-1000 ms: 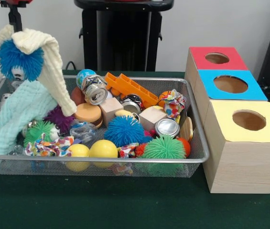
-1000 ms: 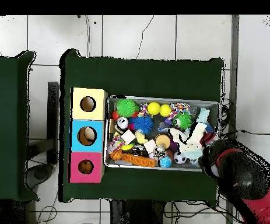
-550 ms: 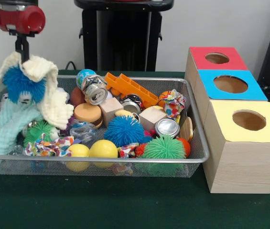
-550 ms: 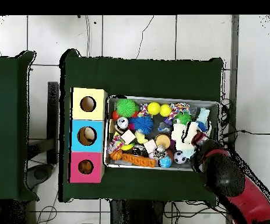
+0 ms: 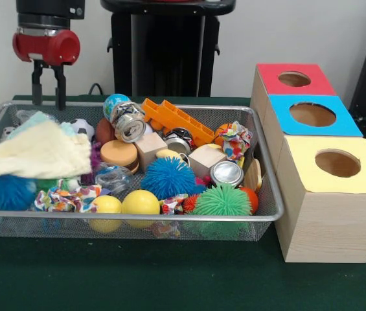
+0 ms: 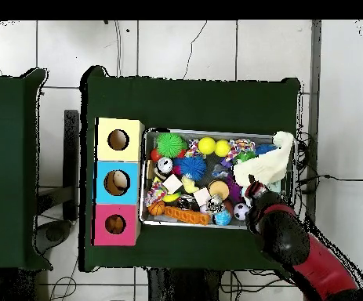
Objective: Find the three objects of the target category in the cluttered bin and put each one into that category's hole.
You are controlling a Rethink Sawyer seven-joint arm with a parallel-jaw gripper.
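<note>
My gripper (image 5: pixel 48 102) hangs open and empty above the back left corner of the wire mesh bin (image 5: pixel 131 217). Below it a cream knitted cloth (image 5: pixel 37 152) lies over the bin's left end, with a blue spiky ball (image 5: pixel 6 192) tucked under its front edge. In the overhead view the gripper (image 6: pixel 254 190) sits beside the cream cloth (image 6: pixel 269 165). More soft spiky balls lie in the bin: a blue one (image 5: pixel 168 177) and a green one (image 5: pixel 220 201). Three boxes stand at the right, each with a round hole: red (image 5: pixel 270 74), blue (image 5: pixel 348 123), yellow (image 5: pixel 364 172).
The bin also holds crushed cans (image 5: pixel 131 126), wooden blocks (image 5: pixel 150 148), two yellow balls (image 5: pixel 140 203), an orange plastic piece (image 5: pixel 176 116) and patterned fabric scraps (image 5: pixel 236 139). A black stand (image 5: pixel 163 45) rises behind the bin. The bin's rim (image 6: pixel 215 132) runs close to the boxes (image 6: pixel 102 182).
The cream cloth and blue spiky ball, which hung from the gripper, have dropped onto the bin's left end. The gripper has come down, now open and empty.
</note>
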